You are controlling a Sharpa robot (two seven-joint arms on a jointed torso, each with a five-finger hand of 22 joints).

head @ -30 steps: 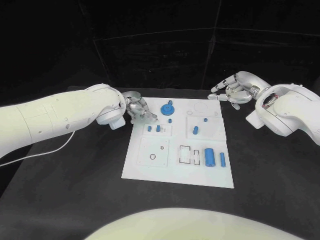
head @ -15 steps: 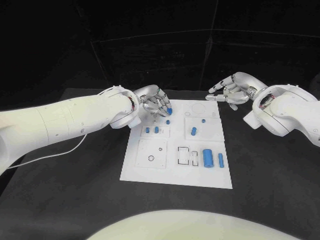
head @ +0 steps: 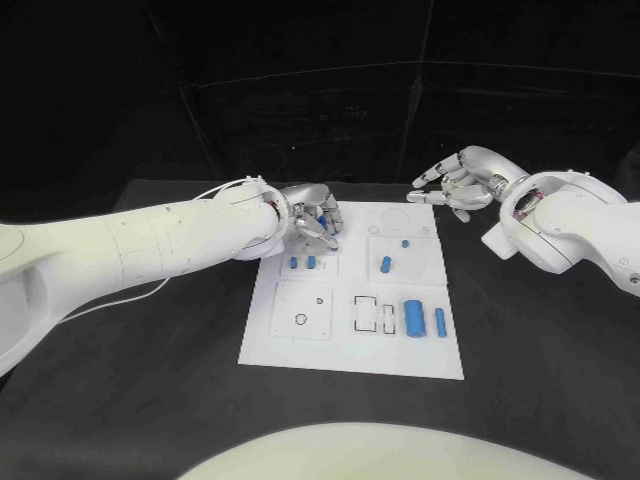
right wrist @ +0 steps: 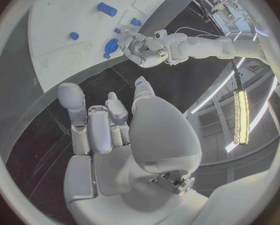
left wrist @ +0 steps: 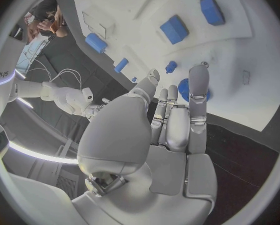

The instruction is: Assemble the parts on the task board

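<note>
The white task board (head: 352,345) lies mid-table. My left hand (head: 312,214) hovers over its far left corner, fingers stretched out above the round blue part (left wrist: 183,90), holding nothing; whether a finger touches it I cannot tell. That part (right wrist: 111,46) lies right beside the left hand (right wrist: 142,47) in the right wrist view. Two small blue pegs (head: 301,263), an oblong piece (head: 387,264), a blue block (head: 415,317) and a thin bar (head: 440,321) lie on the board. My right hand (head: 457,184) hangs beyond the far right corner, fingers apart, nothing in it.
A white cable (head: 144,291) runs along the table under my left arm. Bare black tabletop surrounds the board on both sides and in front. Outlined slots (head: 369,312) and a small hole (head: 301,319) mark the board's near half.
My left hand has swung from the board's left edge inward over the round blue part at the far left corner. The right hand has barely moved.
</note>
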